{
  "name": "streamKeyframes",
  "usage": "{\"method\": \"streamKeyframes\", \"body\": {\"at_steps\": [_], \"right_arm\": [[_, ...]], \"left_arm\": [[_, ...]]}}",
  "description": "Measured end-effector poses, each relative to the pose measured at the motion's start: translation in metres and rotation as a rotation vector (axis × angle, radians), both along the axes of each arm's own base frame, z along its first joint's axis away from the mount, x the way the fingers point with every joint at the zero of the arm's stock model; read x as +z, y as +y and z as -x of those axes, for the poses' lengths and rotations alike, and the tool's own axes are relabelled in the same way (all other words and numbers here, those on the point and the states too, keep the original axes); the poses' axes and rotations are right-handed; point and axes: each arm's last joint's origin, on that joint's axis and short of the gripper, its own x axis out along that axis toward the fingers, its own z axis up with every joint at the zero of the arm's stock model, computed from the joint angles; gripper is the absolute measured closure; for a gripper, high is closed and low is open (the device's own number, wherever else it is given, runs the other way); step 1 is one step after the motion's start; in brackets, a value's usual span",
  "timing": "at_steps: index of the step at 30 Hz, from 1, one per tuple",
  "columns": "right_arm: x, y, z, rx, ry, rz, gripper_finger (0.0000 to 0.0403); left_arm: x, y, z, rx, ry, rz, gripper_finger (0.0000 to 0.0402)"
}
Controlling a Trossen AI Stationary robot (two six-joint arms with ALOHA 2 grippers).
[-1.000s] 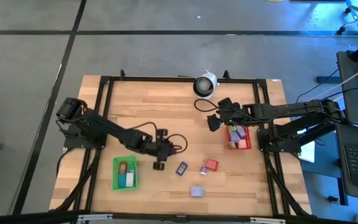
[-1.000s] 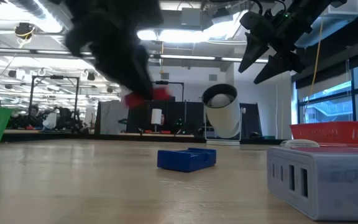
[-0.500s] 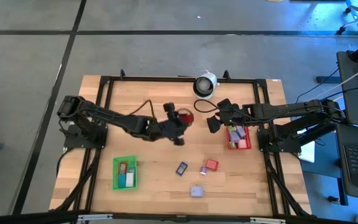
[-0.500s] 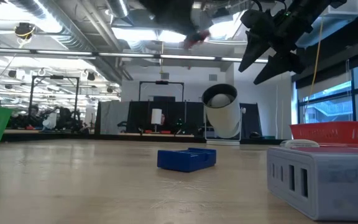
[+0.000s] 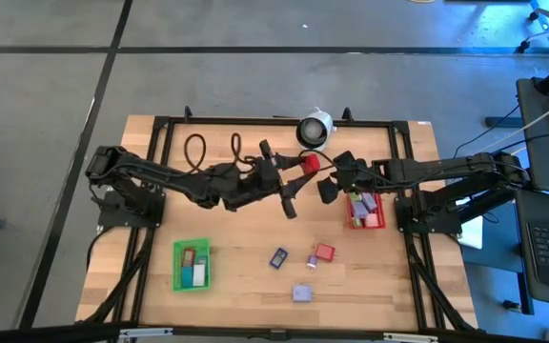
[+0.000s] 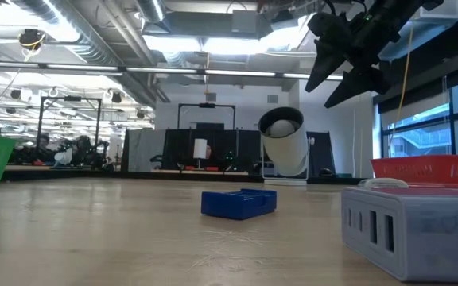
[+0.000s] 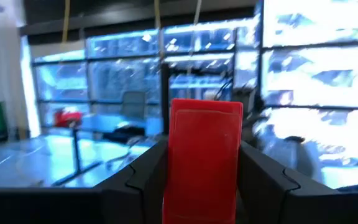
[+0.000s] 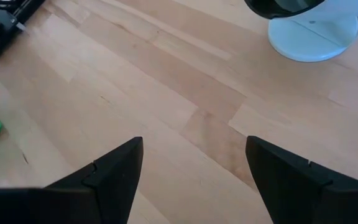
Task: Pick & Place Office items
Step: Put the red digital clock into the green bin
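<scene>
My left gripper [image 5: 303, 166] reaches high over the table's middle, shut on a red block [image 5: 308, 163], which fills the left wrist view's centre [image 7: 205, 155]. My right gripper [image 5: 328, 187] hangs open just beyond it, next to the red bin [image 5: 379, 221], raised well above the wood [image 6: 348, 56]; nothing stands between its fingers [image 8: 194, 168]. A blue piece [image 5: 278, 257], a small lavender piece [image 5: 311, 258], a red piece [image 5: 324, 252] and a lavender block [image 5: 301, 292] lie flat on the table. The green bin [image 5: 192, 264] and the red bin both hold pieces. My left gripper pinches the red block between its two fingers [image 7: 143, 180], one on each long side [image 7: 174, 168]. The fingers point roughly level toward the table's right. The block is lifted clear of the table, and its upper end [image 7: 205, 109] sticks out past the fingertips.
A round white-and-black device [image 5: 315, 129] stands at the table's far edge, close to both grippers. A black frame [image 5: 160, 171] borders the wood. Bare wood lies between the green bin and the loose pieces. In the low view the lavender block [image 6: 416, 226] looms near, the blue piece [image 6: 238, 202] behind it.
My left gripper, shut on the red block all along, has risen from low beside the green bin and swung toward the table's far right, tipping up until it points level. It has left the low view and now sits next to my right gripper, which kept still.
</scene>
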Motion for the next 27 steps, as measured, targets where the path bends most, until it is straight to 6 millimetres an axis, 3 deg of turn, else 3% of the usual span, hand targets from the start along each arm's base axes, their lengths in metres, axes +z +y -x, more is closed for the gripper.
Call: {"method": "streamKeyframes", "body": {"at_steps": [6, 14, 22, 27], "right_arm": [[0.0, 0.0, 0.0, 0.003, 0.001, 0.007, 0.0117], [0.0, 0.0, 0.0, 0.022, 0.011, 0.023, 0.0117], [0.0, 0.0, 0.0, 0.077, 0.037, 0.069, 0.0117], [0.0, 0.0, 0.0, 0.11, 0.053, 0.099, 0.0117]], "left_arm": [[0.005, -0.001, 0.001, -0.061, -0.066, 0.023, 0.0245], [-0.001, -0.005, 0.007, -0.006, 0.002, 0.169, 0.024], [0.008, -0.025, 0.042, -0.047, 0.085, 0.43, 0.0239], [-0.003, -0.049, 0.068, -0.085, 0.23, 0.625, 0.024]]}}
